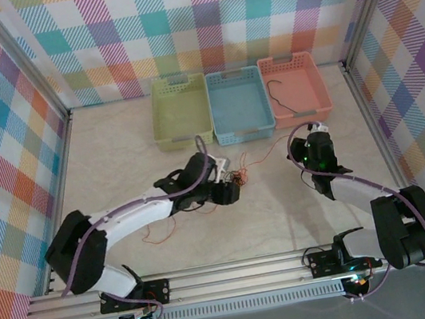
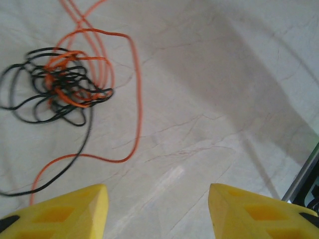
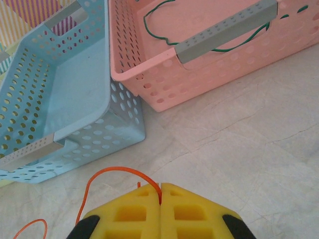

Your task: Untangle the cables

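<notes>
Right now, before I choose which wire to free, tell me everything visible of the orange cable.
The orange cable is a thin, flexible, plastic-looking wire lying on the marbled table. Several of its loops are knotted with the black cable; one long loop trails loose beside the knot. Another stretch runs into the shut right gripper, which pinches it. The open left gripper hangs above it, not touching.

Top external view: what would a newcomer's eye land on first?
The knot of red-orange and black cables on the table, just ahead of the open left gripper. Then the right gripper, shut on a red-orange cable arcing away from it. Last, a dark green cable lying alone in the pink basket at the far right.
</notes>
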Robot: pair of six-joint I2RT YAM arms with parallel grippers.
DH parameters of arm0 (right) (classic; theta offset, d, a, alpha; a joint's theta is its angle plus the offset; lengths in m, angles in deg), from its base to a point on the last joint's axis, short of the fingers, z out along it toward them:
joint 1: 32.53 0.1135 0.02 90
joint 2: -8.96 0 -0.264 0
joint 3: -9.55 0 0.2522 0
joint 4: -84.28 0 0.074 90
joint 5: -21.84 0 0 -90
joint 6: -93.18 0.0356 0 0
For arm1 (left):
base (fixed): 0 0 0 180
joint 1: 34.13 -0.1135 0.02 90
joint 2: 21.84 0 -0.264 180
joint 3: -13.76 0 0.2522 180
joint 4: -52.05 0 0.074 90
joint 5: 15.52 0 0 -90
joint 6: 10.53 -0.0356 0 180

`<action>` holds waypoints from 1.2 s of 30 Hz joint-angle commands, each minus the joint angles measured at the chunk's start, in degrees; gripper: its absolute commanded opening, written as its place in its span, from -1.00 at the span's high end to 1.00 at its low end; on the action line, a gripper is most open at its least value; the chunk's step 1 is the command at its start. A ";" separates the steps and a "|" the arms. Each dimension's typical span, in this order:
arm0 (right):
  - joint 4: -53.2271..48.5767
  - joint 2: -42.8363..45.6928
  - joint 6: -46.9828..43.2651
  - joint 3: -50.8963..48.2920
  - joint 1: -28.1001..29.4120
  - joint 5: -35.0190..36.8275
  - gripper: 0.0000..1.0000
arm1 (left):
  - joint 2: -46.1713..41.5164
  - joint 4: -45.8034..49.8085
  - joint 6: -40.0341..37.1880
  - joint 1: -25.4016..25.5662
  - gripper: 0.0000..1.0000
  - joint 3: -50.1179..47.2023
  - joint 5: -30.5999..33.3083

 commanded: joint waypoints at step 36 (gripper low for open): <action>-2.64 -0.52 -0.65 3.57 0.20 1.01 1.00 | -16.66 16.83 0.94 0.10 1.00 -0.56 29.97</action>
